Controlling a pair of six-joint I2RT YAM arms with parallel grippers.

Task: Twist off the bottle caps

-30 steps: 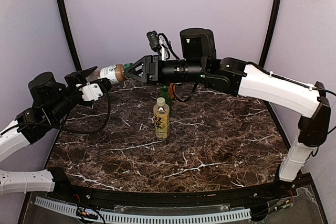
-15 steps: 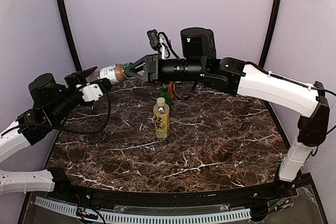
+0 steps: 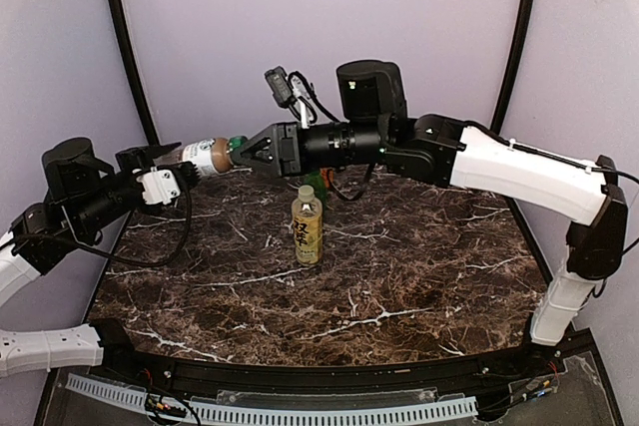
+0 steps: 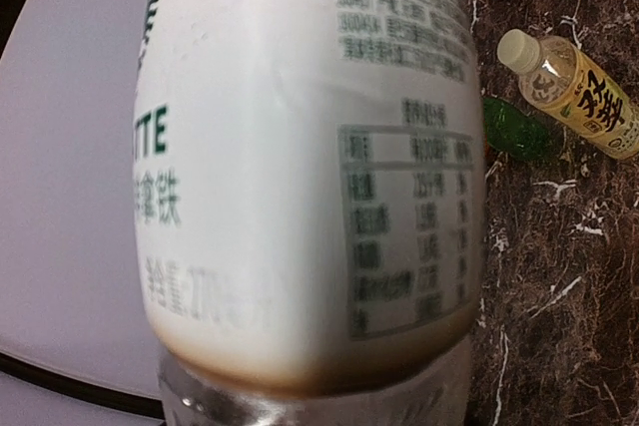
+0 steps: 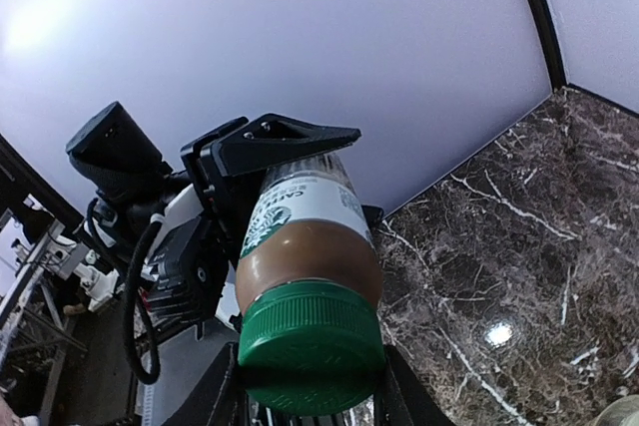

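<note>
A clear bottle with a white label (image 3: 206,154), filled with brown drink, is held level above the table's back left. My left gripper (image 3: 183,164) is shut on its body, and the label (image 4: 300,167) fills the left wrist view. My right gripper (image 3: 240,151) is shut on the bottle's green cap (image 5: 312,346), a finger (image 5: 225,398) pressed on each side. The black left fingers (image 5: 275,142) clasp the bottle (image 5: 305,236) behind it. A tall yellow bottle (image 3: 307,226) with a white cap stands mid-table, also in the left wrist view (image 4: 584,97). A green bottle (image 3: 316,183) sits behind it (image 4: 519,132).
The dark marble table (image 3: 399,276) spreads to the front and right of the standing bottles. A purple wall (image 3: 200,27) with black poles (image 3: 125,37) closes off the back. The right arm (image 3: 519,172) reaches across the back of the table.
The right jaws have closed onto the green cap and the right wrist has turned. Both grippers and the held bottle have shifted a little to the left and down.
</note>
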